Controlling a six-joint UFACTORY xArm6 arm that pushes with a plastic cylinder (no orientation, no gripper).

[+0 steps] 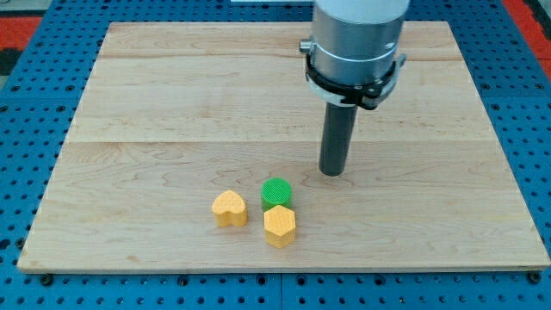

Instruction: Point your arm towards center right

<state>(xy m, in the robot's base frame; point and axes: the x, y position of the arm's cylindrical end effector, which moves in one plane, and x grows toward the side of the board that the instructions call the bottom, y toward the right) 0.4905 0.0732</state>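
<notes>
Tip (332, 172) of my rod, the part this task concerns, rests on the wooden board (155, 103) slightly right of the middle, at about mid-depth. It stands clear of all three blocks: the green round block (276, 191) lies near it, to its left and nearer the camera; the yellow hexagonal block (280, 226) sits just in front of the green one, apparently touching it, though the angle makes contact hard to confirm; the yellow heart-shaped block (229, 207) lies further left, apart from the pair.

Handling: I judge the rod rigid and dark, a stiff stylus that slides without flexing. Nothing is to be grasped, since the arm carries no jaws at all, so no open or closed state applies. The blocks look light and would slide readily on the smooth wood if struck.

Orientation: the rod's long axis runs vertically from the grey cylindrical mount (356, 39) down to the board, pointing straight down.

Judgement: the centre-right region lies to the right of the tip, with no block in that direction, so a rightward slide should disturb nothing.
</notes>
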